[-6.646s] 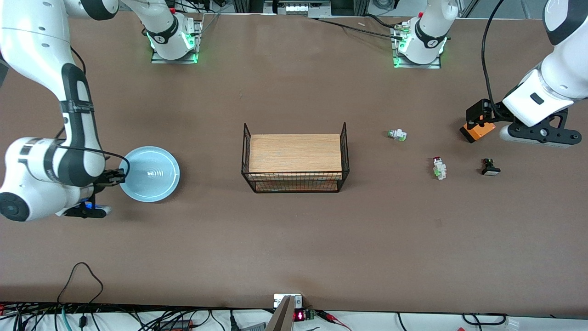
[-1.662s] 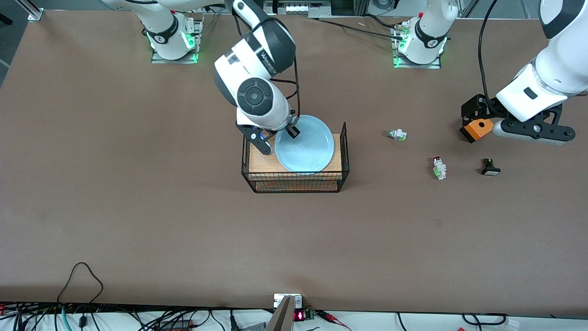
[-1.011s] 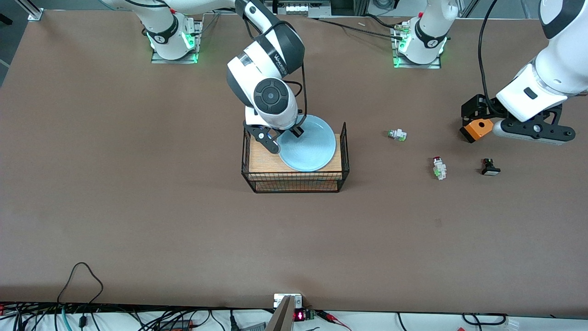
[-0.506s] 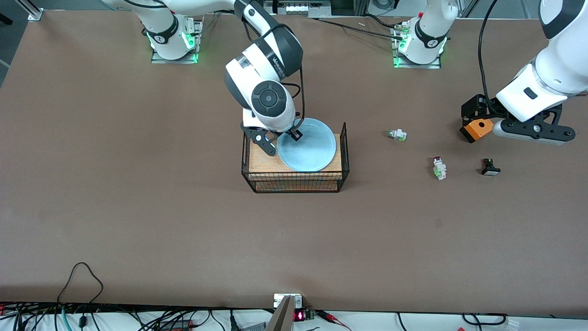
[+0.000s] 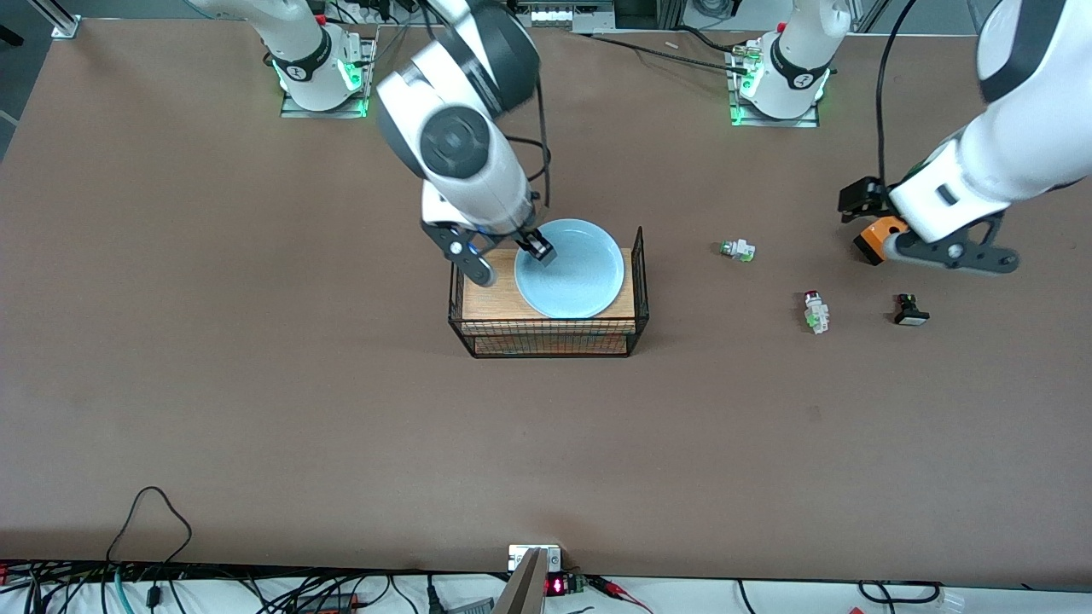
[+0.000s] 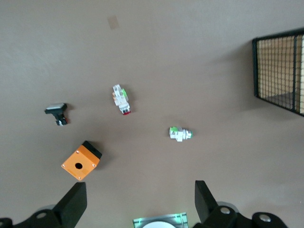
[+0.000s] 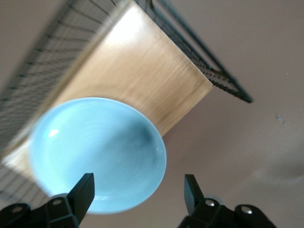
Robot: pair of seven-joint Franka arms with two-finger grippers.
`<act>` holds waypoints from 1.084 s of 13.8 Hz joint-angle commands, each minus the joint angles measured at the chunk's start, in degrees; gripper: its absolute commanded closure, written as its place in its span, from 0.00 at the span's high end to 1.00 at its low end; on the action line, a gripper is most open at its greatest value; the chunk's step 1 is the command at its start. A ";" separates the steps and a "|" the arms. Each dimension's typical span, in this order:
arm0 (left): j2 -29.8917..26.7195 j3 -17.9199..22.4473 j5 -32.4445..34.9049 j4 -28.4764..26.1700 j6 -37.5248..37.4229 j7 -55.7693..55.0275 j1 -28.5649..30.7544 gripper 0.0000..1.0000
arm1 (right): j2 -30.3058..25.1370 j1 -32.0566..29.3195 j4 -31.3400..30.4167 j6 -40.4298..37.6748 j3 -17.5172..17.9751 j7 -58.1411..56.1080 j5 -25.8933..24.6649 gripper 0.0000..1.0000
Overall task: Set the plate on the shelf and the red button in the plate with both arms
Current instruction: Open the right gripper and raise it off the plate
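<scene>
The pale blue plate lies on the wooden board of the wire basket, toward the left arm's end of the board. My right gripper is open and empty, in the air over the plate's rim; the right wrist view shows the plate below its spread fingers. The red button lies on the table toward the left arm's end, and shows in the left wrist view. My left gripper is open and empty, in the air over the table beside the orange box.
A white switch with a green cap lies farther from the front camera than the red button. A black switch lies beside the red button. The orange box sits near the left gripper's finger. Cables run along the table's near edge.
My right gripper has let go of the plate, opened and risen; the plate now rests on the board. My left arm has shifted a little toward the table's middle.
</scene>
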 commanded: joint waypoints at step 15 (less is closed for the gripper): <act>17.56 -0.01 -0.93 -25.43 47.59 -0.05 12.88 1.00 | -12.57 -17.10 -1.09 -13.53 -11.63 -82.27 -14.26 1.00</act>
